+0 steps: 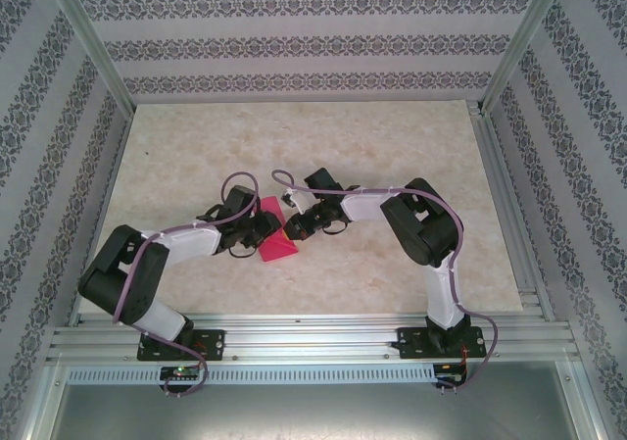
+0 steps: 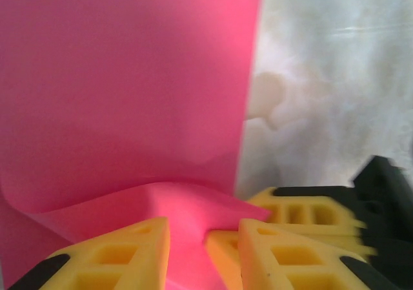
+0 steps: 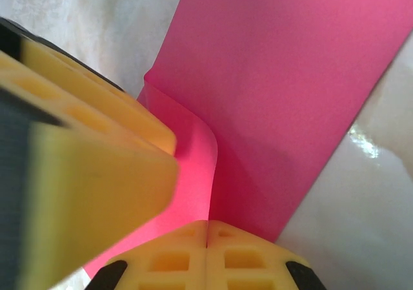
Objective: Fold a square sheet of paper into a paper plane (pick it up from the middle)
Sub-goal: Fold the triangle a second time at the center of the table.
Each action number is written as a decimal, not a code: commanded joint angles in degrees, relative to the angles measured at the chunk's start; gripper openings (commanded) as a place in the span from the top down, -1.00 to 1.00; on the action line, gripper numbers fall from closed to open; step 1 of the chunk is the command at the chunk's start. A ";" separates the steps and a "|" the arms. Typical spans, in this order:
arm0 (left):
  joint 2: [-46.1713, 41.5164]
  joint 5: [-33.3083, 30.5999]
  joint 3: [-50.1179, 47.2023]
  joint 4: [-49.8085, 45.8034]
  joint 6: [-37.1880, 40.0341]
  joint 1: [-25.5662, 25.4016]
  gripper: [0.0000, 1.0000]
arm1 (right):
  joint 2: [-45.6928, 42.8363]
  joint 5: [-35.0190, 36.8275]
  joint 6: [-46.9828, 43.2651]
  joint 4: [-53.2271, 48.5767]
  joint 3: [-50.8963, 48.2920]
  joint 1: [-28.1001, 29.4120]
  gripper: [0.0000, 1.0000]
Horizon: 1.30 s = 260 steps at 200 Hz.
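Flowery wallpaper (image 1: 294, 43) stands round a pale, stone-look table (image 1: 294, 146), and both arms lean in to meet near the middle of it. Right there lies the square sheet of paper (image 1: 275, 247) — bright pink-red and mostly flat on the table, with one part pulled up into a soft hump.

From the right wrist camera I see the right claw (image 3: 206, 230) clenched, its two yellow fingers pressed tight together. The hump of paper runs right up into the line where they meet, so I think it is pinching the paper there. The left claw (image 2: 204, 230) is released. Its fingers stand apart, one on each side of the raised paper, and they do not squeeze it. The two claws are very near each other, over the sheet.

I think this step is making a fold. To do it well, I would hold the pinch firm with the right claw and go slow, so the thin paper bends and does not rip. I would use the left claw to press the hump down flat and line the edges up first — a crooked crease makes a crooked plane. I see no sharp crease yet.
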 commanded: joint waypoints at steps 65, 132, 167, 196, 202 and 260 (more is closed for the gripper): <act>5.06 -2.98 -1.40 1.32 -1.51 -1.55 0.35 | -0.57 1.29 0.12 -3.09 0.28 0.43 0.89; 3.91 -3.33 1.12 -2.75 1.57 -1.96 0.36 | -6.52 2.67 1.39 -5.73 -0.08 0.04 0.68; 3.16 -3.92 1.98 -4.54 2.64 -1.95 0.37 | -10.60 1.82 6.23 -3.05 -3.09 -0.18 0.68; 3.49 -3.23 2.36 -4.37 2.95 -2.05 0.37 | -14.06 2.24 9.74 0.08 -6.83 0.31 0.69; 3.43 -3.15 2.06 -3.96 2.84 -2.05 0.36 | -14.63 2.40 10.68 0.61 -7.58 0.42 0.74; 3.57 -2.49 1.98 -3.06 3.30 -2.10 0.36 | -11.73 -2.96 20.60 10.87 -10.09 2.24 0.90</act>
